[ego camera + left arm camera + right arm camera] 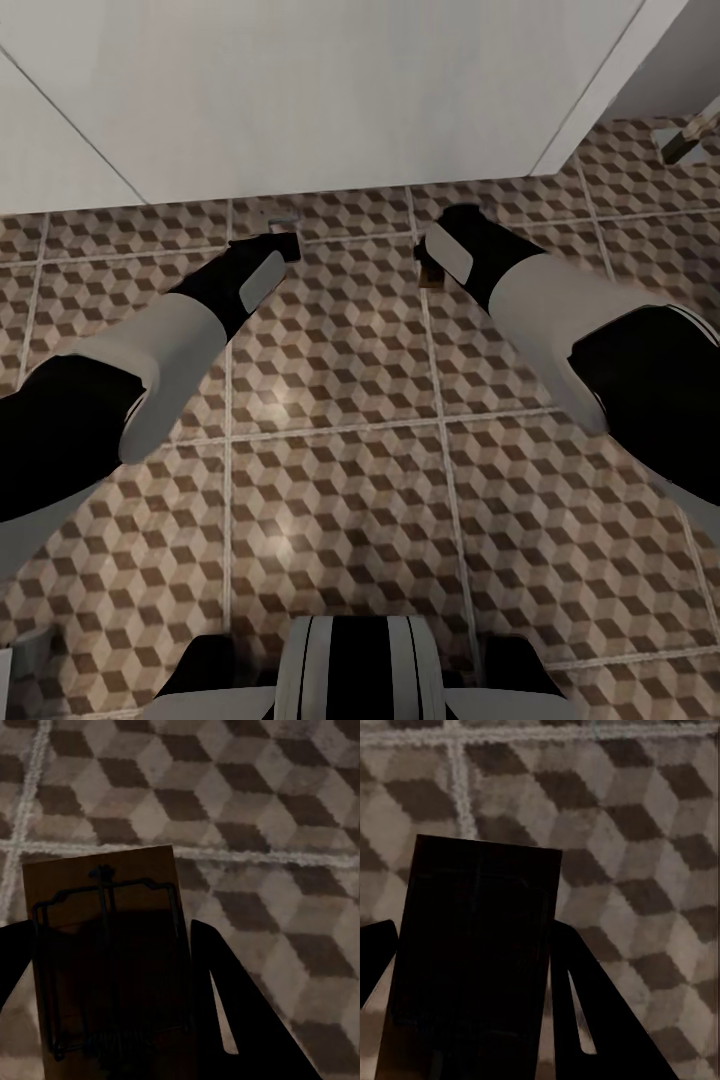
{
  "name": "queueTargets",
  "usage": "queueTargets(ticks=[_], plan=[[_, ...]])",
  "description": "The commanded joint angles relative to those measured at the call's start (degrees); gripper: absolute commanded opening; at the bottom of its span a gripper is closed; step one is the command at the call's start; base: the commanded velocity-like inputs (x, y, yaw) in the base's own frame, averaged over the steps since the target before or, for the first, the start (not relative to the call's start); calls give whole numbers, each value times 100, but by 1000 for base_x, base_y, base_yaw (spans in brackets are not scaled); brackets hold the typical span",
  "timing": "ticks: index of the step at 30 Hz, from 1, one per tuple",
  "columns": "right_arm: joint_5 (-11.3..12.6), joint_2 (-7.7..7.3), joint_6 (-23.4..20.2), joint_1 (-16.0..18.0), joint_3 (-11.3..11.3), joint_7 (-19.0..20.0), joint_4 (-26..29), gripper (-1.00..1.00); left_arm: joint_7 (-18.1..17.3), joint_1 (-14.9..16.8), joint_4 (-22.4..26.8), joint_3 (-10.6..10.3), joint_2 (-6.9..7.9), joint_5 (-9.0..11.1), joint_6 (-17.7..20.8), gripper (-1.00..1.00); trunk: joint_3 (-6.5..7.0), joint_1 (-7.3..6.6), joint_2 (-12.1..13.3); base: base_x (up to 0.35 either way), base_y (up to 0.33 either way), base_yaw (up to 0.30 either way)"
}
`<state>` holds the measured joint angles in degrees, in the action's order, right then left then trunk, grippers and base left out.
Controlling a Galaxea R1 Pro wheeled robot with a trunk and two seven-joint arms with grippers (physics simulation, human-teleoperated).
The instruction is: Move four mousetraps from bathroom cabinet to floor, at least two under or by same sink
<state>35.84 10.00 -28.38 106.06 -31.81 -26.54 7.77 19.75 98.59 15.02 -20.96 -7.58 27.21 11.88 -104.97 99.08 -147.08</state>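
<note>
A flat rectangular wooden mousetrap (105, 960), brown with a dark wire frame and a coiled spring across its face, sits pinched between the two dark fingers (240, 1020) of the left tool (112, 1005), its free end sticking out past the fingertips over the floor. In the head view only a dark block shows at the tip of the left tool (272, 252). A second mousetrap (472, 960), seen in shadow as a dark board with the wire frame faintly visible on this face, is clamped the same way in the right tool (472, 1012), one finger (600, 1020) hard against its long edge; from the head it is a small brown piece (430, 270) at the tip of the right tool (435, 258). Both traps hang above the bathroom floor (340, 470), large square tiles printed with a brown, beige and grey cube pattern and split by pale grout lines. Both arms reach forward toward a smooth white panelled surface (300, 90) that rises from the far edge of the tiles. A small grey square (280, 216) lies on the floor near the left tool, too small to identify.
</note>
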Motion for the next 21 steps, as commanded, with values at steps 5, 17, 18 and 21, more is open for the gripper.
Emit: queueTargets(ticks=[5,17,18,21], plan=[[-45,0,-1,3,-44,-42,5,-100,37,2,17,-49,6,21,15,-100,-3,1,-1,111,1,0],[-76,0,15,-1,-53,-36,-30,-100,37,0,18,-49,2,21,-68,-100,-3,1,-1,-31,0,0],[-76,0,15,-1,-53,-36,-33,-100,37,-1,18,-49,2,21,-69,-100,-3,1,-1,-5,0,0],[-77,0,16,-4,-53,-35,-35,-100,37,1,18,-49,2,21,-70,-100,-3,1,-1,-3,0,0]])
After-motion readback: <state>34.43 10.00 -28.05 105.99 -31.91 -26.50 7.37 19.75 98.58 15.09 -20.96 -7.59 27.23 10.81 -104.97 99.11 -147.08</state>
